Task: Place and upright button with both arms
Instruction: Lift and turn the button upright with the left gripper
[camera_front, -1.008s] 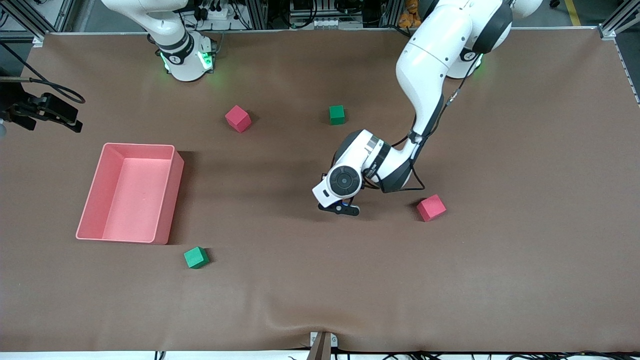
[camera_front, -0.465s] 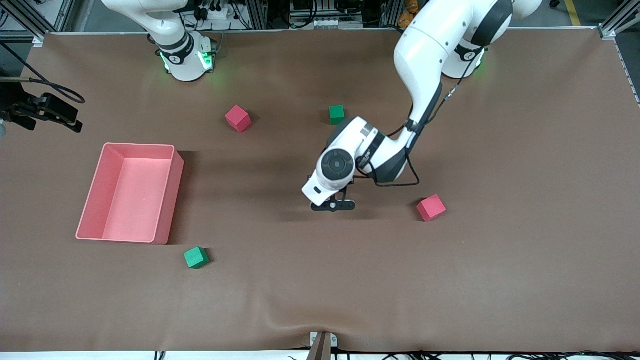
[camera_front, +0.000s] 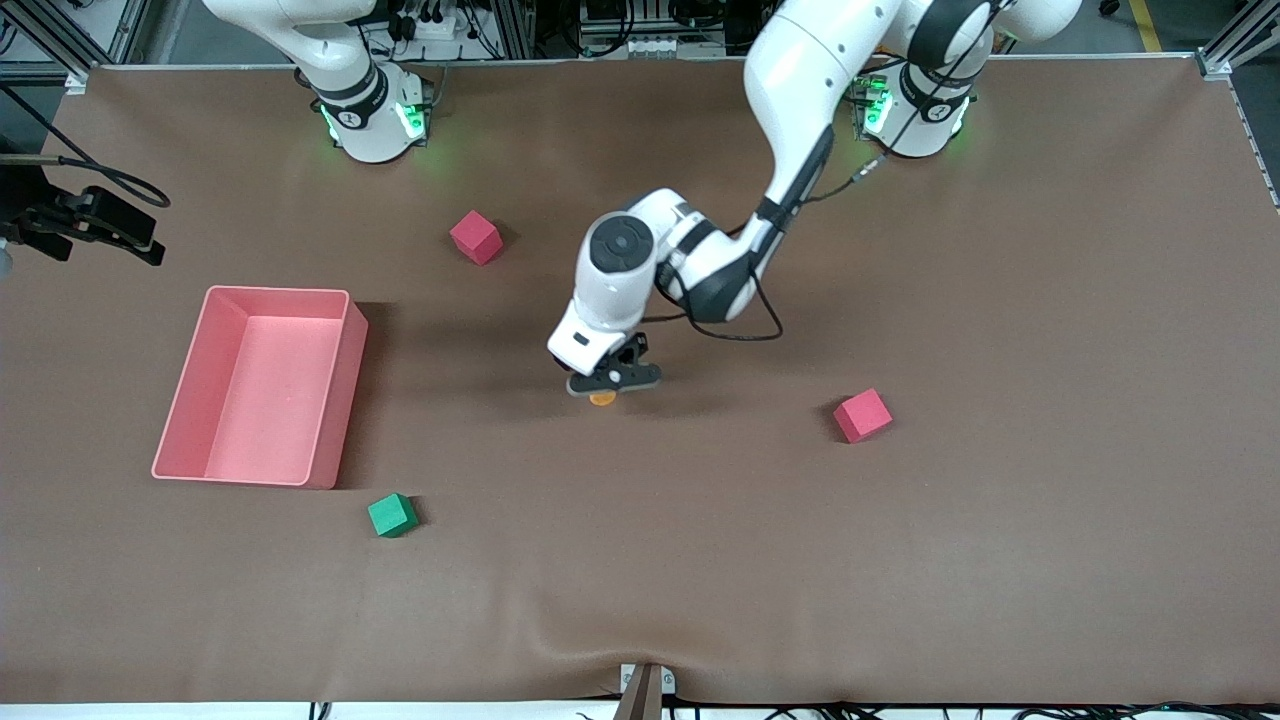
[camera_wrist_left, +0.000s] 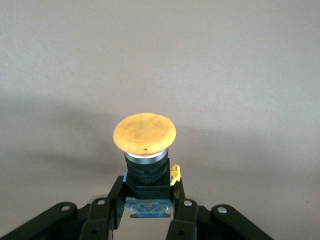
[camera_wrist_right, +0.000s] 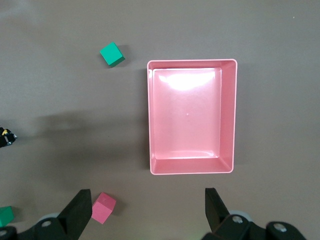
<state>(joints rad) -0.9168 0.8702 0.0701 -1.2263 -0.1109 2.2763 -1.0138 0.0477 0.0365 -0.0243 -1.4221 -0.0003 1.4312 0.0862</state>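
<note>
- The button (camera_wrist_left: 145, 134) is pinched by its black body between the fingers (camera_wrist_left: 186, 212) of the left gripper (camera_wrist_left: 148, 207), with the orange cap pointing away from the wrist; in the front view the cap (camera_front: 602, 398) shows just under the gripper (camera_front: 612, 381), over bare mat between the pink bin (camera_front: 341, 400) and the pink cube (camera_front: 862, 414) toward the left arm's end.
- The right gripper (camera_wrist_right: 145, 210) hangs spread and empty, high over the bin (camera_wrist_right: 228, 115), and waits.
- Risk: the grip sits low on the short body, so the button could twist or slip out if the arm swings fast, and it could tip over on release if set down tilted.
- Hidden: the front view cannot tell whether the button touches the mat, and the wrist blocks most of it; one green cube (camera_front: 391, 515) is seen, and the left arm may cover others.
</note>
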